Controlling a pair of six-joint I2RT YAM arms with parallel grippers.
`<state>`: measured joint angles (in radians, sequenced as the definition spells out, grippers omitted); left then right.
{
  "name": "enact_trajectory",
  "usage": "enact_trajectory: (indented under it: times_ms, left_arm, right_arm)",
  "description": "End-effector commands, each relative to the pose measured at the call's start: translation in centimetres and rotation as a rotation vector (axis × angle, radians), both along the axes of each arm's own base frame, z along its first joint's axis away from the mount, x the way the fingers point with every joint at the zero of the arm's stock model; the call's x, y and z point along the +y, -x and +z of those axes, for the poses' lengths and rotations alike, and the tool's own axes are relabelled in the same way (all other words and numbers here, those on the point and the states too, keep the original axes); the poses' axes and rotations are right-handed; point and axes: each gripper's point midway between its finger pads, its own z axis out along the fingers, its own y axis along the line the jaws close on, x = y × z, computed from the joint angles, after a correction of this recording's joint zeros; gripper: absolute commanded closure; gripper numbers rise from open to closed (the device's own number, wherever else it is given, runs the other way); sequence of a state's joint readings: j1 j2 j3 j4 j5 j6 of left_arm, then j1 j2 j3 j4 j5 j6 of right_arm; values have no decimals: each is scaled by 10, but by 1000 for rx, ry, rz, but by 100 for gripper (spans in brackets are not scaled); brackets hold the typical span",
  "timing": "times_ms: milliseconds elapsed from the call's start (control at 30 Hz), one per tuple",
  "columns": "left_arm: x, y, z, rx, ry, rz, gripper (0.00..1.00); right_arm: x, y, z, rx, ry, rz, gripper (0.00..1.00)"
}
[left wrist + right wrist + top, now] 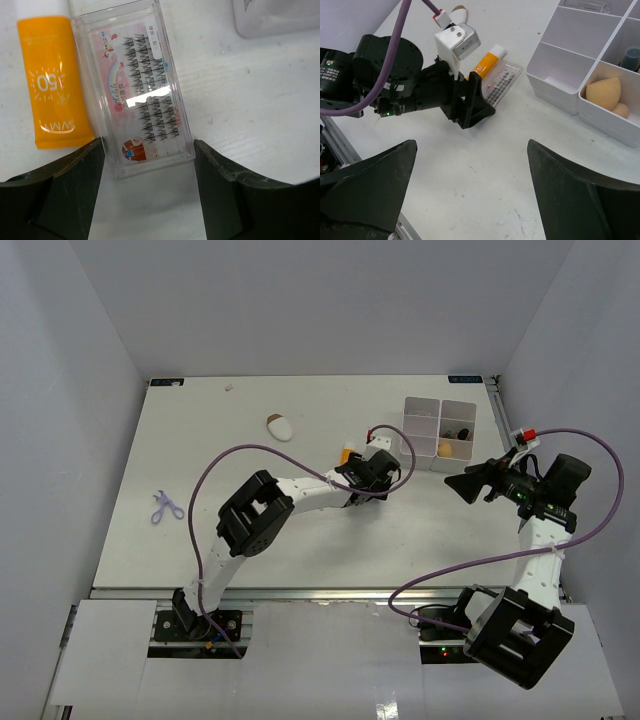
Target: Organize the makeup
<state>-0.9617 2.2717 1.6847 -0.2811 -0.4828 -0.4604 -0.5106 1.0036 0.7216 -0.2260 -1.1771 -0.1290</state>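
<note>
Plastic, thin and clear, is what you have under the left gripper (147,165). The flat clear-pink palette (135,90) lies on the table (260,125) with its near end between the 2 fingers. They stand parted either side of it and, as far as I can judge, are pinching it.

Expect it to be light, stiff and slick (a hard squeeze could crack the lid, and a shallow one could let it skate out). Its long edges look the best place to grip, low near the table, since the top face gives nothing to hold. The orange tube (52,85) lies just beside 1 long edge, so the finger on that side has very little room; the other side is bare table.

Your right gripper (475,200) hangs spread wide with nothing in it, near the white box (405,430) and well apart from the palette. Of the box's 6 compartments, 1 holds 2 tan sponges (602,90) and another a dark-capped bottle (631,55). The white-and-brown oval piece (281,426) lies alone farther up the table.

The table top is white, flat and faintly scuffed, and is probably low on friction, so a nudge may slide the palette. White walls close in 3 sides, and a purple cable (400,27) loops over the left arm.
</note>
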Motion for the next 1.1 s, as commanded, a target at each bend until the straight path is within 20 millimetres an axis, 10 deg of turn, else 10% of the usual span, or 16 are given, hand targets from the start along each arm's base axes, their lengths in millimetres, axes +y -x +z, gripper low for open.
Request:
enact_trajectory:
  times_ms: [0, 400, 600, 1067]
  left_arm:
    - [10, 37, 14, 24, -13, -58, 32]
    - [34, 98, -2, 109, -6, -88, 25]
    - [29, 91, 2, 95, -16, -66, 5]
    - [25, 66, -12, 128, -31, 31, 6]
  right_arm:
    - [1, 1, 6, -37, 3, 9, 2]
    - [0, 0, 5, -41, 2, 6, 2]
    - [0, 0, 4, -44, 6, 3, 2]
    - [0, 0, 5, -45, 6, 3, 3]
